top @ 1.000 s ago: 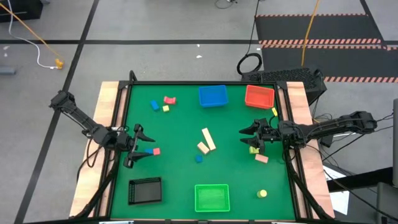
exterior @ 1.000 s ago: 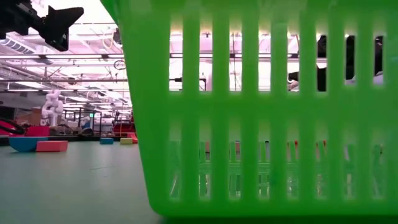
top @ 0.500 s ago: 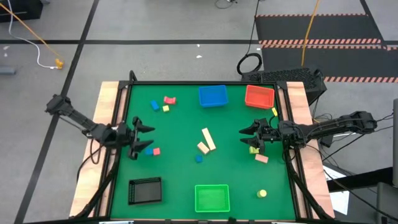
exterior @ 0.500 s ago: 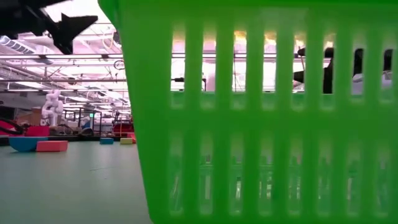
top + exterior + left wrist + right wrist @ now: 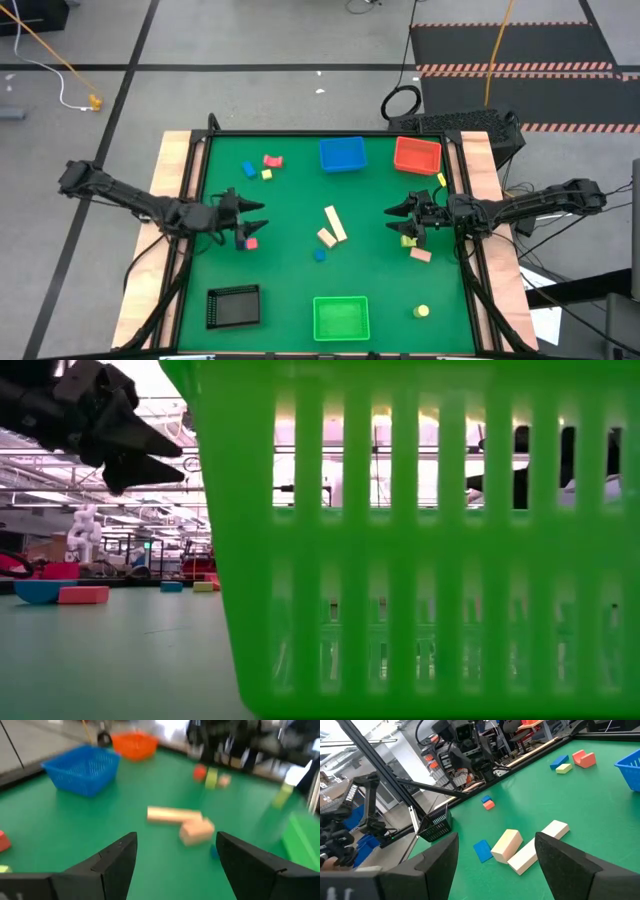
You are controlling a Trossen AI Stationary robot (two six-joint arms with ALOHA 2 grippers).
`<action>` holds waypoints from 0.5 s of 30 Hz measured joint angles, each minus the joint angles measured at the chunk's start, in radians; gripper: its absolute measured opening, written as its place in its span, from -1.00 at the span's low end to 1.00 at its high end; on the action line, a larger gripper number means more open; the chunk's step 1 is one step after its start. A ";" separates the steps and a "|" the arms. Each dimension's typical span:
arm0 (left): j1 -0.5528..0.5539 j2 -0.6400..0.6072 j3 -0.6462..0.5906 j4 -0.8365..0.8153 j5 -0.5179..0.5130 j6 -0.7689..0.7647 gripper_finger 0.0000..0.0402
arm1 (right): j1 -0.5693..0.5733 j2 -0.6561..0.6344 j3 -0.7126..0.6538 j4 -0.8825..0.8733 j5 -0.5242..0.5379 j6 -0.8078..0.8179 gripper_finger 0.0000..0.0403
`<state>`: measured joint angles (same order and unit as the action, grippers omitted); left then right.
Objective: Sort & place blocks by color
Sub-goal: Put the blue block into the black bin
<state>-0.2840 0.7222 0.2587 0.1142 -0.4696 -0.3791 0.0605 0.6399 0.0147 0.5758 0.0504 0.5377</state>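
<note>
The green worktop (image 5: 290,280) fills the middle of the high view and carries four trays: blue (image 5: 342,154) and red (image 5: 417,155) at the top edge, green (image 5: 340,318) and black (image 5: 233,306) at the bottom. The left gripper (image 5: 252,217) hangs at centre left with fingers spread wide and empty. A small blue and red pair of blocks (image 5: 246,241) lies just below its tips, so this arm is the nearer one, judging from above. The right gripper (image 5: 398,220) waits at centre right, fingers also wide, beside a lime block (image 5: 407,240) and a pink one (image 5: 421,254). I count about a dozen blocks; the two tan bars (image 5: 332,228) at centre point toward the upper left.
</note>
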 joint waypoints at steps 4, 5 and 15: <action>0.022 0.076 0.115 -0.244 0.103 -0.015 0.34 | 0.000 0.000 0.000 0.000 0.000 0.000 0.26; 0.024 0.091 0.141 -0.308 0.134 -0.033 0.34 | 0.000 0.000 0.000 0.000 0.000 0.000 0.26; 0.024 0.193 0.320 -0.912 0.417 -0.270 0.34 | 0.000 0.000 0.000 0.000 0.000 0.000 0.26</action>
<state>-0.2604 0.9154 0.5785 -0.7977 -0.0524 -0.6492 0.0607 0.6399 0.0145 0.5758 0.0504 0.5377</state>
